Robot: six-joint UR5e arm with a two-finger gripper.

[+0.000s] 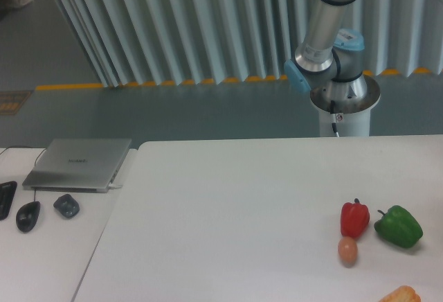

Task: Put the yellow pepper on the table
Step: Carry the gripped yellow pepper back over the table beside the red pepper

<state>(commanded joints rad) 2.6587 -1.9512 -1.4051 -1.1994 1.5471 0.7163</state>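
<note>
at the far left of the frame, on a narrower white desk [48,260], lie a closed silver laptop [77,164], a black computer mouse [28,215] and a small dark grey lump [66,206] just beside it. to the right of that desk spreads the large plain white table [235,212], bare across its middle.

at the upper right stands the grey and light-blue robot arm [331,46] on its white pedestal behind the table's far edge. only its base and lower joints show; the rest runs out of the top of the frame, so the gripper is not in view and i cannot tell whether its fingers are apart, together or clamped on anything.

in the lower right, on the table, sit a glossy red bell pepper [354,219], a small tan egg [347,251] touching or just below it, a glossy green bell pepper [399,226] near the red 1, and an orange-yellow lumpy item [401,294] cut off by the bottom edge.

the yellow pepper itself shows nowhere in the frame; it may be carried out of view, but that is a guess.

risks from here, as i judge them: a descent into the crowded lower right could knock the egg or a pepper; mistaking the orange-yellow item for the target; a glossy pepper slipping if released too high.
</note>
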